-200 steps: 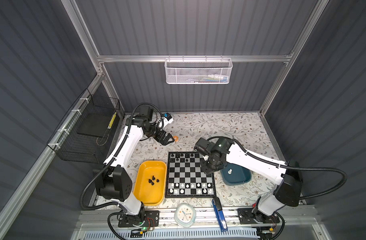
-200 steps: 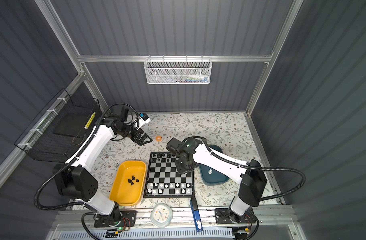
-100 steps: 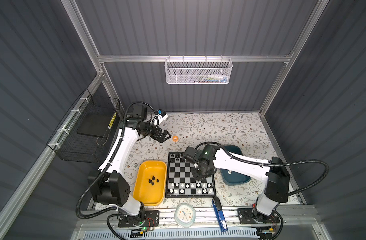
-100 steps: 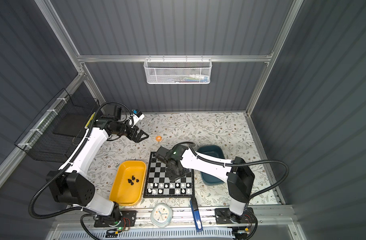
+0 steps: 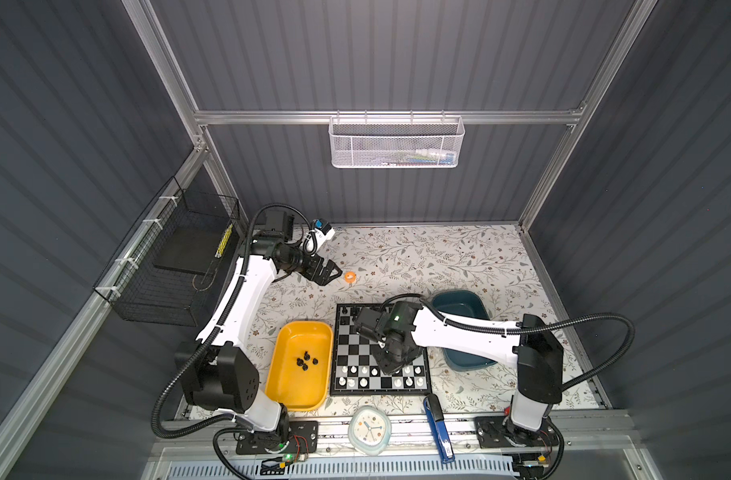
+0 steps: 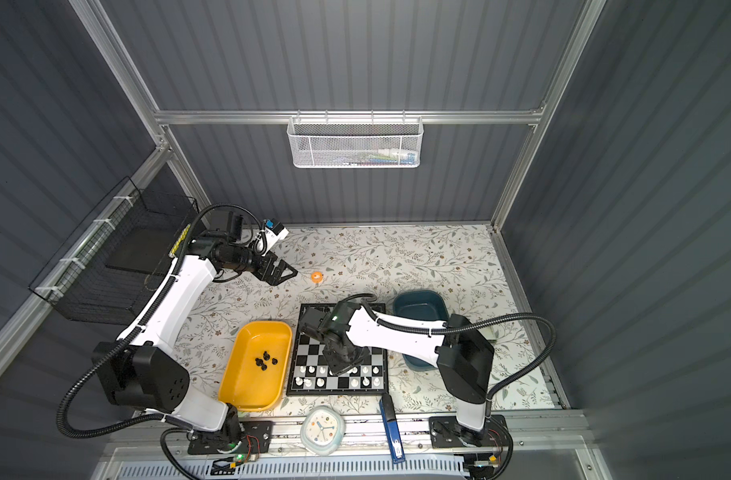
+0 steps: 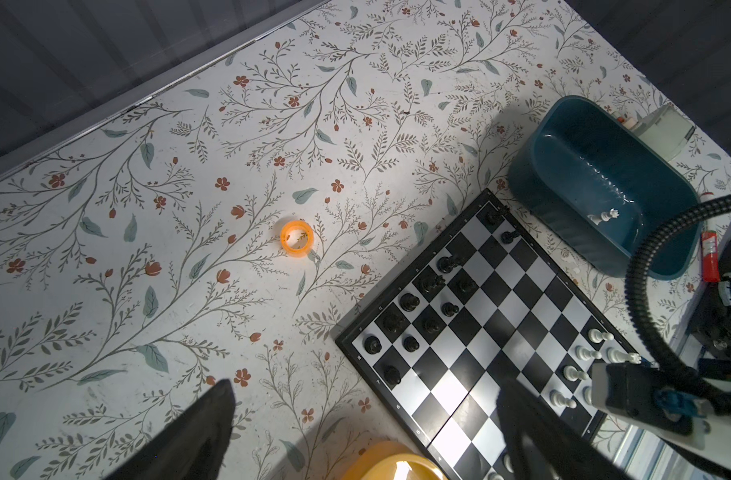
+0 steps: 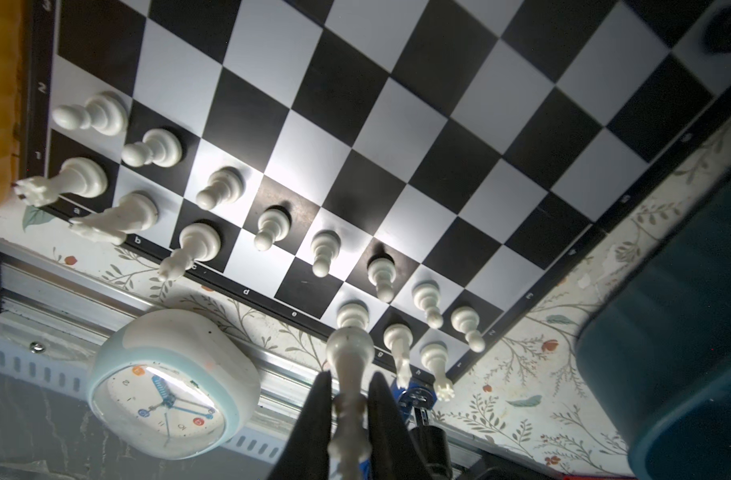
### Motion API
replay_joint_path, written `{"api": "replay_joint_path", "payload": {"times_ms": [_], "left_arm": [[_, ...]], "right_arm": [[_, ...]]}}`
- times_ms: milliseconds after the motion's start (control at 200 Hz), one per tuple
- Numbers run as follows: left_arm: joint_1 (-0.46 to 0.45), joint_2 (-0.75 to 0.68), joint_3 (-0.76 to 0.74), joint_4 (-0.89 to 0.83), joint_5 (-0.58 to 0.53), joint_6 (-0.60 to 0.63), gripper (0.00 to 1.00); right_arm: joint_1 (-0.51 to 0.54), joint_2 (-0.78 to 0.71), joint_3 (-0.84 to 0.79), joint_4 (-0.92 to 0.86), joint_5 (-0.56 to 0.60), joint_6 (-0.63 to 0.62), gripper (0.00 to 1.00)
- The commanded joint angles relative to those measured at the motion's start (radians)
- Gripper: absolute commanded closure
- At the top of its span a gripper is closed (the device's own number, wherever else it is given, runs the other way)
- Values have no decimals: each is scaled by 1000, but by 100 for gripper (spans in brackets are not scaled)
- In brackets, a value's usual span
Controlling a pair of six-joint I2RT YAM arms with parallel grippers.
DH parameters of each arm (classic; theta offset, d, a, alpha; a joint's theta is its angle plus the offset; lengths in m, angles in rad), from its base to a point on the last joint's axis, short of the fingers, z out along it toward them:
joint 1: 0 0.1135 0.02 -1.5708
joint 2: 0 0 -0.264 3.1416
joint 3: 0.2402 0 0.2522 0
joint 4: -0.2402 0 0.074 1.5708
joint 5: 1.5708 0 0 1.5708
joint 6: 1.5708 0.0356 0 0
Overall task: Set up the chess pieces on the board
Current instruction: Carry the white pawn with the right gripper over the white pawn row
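My right claw (image 8: 350, 376) is clenched on a tall white piece (image 8: 349, 353), held over the near rows of the board (image 8: 397, 124). White's pawn row looks full. The back row lacks only the d and e squares, and one more white piece (image 7: 603, 216) lies in the teal tray (image 7: 563, 158). Black pieces (image 7: 428, 284) part-fill the far rows, with a few more in the yellow tray (image 5: 289, 386). My left claw (image 5: 332, 277) hangs released over the worktop (image 5: 438, 257). The board's frame reads a, b, d, e and 1, 2.

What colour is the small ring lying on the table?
Orange. The ring shows best in the left wrist view.
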Motion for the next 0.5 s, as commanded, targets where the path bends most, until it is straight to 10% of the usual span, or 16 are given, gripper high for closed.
{"api": "replay_joint_path", "payload": {"times_ms": [0,495], "left_arm": [[1,-33,-17,0,18,-13,1],[7,-45,-24,3,18,-16,0]], "right_arm": [[17,21,29,-11,3,-14,82],[43,88,57,4,-7,-32,81]]}}
